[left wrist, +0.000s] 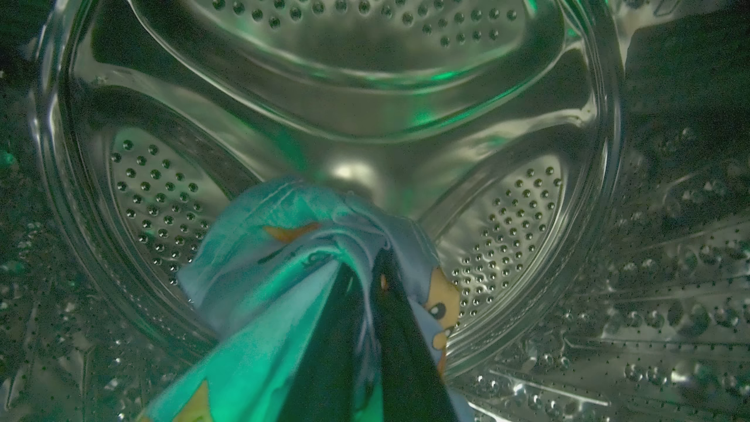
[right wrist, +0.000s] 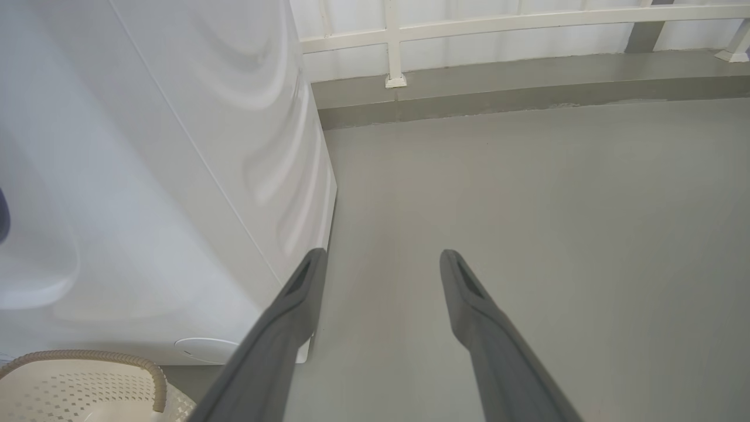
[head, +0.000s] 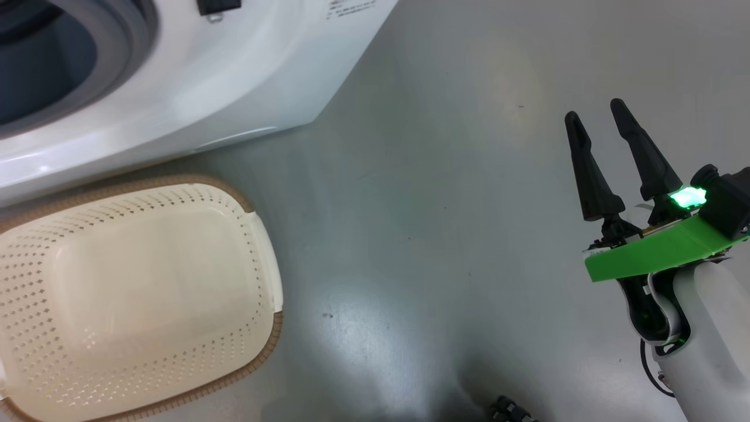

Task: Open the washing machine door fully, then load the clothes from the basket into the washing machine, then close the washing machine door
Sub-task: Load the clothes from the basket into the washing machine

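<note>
In the left wrist view my left gripper (left wrist: 369,264) is inside the perforated steel drum (left wrist: 504,234) of the washing machine (head: 222,76), shut on the clothes (left wrist: 281,258), a light blue piece with orange bears draped over its fingers. The cream basket (head: 135,293) with a brown rim sits on the floor in front of the machine, with nothing in it. My right gripper (head: 595,114) hovers open over the floor to the right, holding nothing. In the right wrist view the right gripper (right wrist: 381,261) points along the machine's white side (right wrist: 176,176), with the basket (right wrist: 88,387) at lower left. The washing machine door is out of view.
Grey floor (head: 422,234) spreads to the right of the machine and the basket. A white railing (right wrist: 469,26) on a low grey kerb runs along the far end of the floor. A small dark part (head: 510,410) pokes in at the bottom edge of the head view.
</note>
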Robot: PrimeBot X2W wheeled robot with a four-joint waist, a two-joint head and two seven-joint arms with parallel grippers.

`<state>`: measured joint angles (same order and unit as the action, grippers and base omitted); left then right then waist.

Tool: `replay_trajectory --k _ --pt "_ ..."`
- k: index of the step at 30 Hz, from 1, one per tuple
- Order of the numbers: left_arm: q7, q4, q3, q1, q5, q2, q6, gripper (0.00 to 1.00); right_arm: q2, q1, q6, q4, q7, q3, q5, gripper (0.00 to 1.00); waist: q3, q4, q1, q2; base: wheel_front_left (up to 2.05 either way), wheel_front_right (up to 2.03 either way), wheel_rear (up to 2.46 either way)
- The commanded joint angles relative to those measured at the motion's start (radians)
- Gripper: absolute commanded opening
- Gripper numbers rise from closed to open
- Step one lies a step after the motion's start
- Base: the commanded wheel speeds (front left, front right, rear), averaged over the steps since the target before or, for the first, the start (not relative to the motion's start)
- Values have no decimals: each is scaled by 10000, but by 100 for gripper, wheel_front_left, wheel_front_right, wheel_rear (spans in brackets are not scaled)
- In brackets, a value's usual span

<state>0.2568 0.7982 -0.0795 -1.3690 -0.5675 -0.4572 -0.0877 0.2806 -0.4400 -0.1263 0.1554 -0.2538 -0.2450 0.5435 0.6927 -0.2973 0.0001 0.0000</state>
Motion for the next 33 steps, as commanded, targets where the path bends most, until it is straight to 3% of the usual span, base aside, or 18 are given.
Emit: replay_trajectory --k 1,3,4,6,20,25,33 --pt "46 -388 257 70 131 -417 -47 0 92 127 -44 -193 -80 -52 -144 100 41 -45 -1 0 0 0 0" --pt "47 -409 614 356 134 -169 -118 0 35 80 -44 -153 -80 -85 -150 100 -31 -38 -1 0 0 0 0" --pt "47 -229 626 483 202 -77 -140 15 12 64 -44 -141 -80 -110 -143 100 -76 -34 -1 0 0 0 0" --pt "47 256 621 659 253 83 -182 100 -7 39 -44 -115 -80 -155 -133 100 -158 -29 -1 0 0 0 0" --pt "-41 3248 -146 1031 292 771 -382 100 -66 -42 -44 152 -80 -354 -107 100 -971 240 -1 0 0 0 0" --pt "37 3312 -236 1599 389 1025 -400 100 -60 -26 -44 237 -80 -440 -70 100 -1431 450 -1 0 0 0 0" --pt "47 2136 39 3292 582 1383 -420 100 58 101 -44 440 -80 -588 -28 100 -2341 797 -1 0 0 0 0"
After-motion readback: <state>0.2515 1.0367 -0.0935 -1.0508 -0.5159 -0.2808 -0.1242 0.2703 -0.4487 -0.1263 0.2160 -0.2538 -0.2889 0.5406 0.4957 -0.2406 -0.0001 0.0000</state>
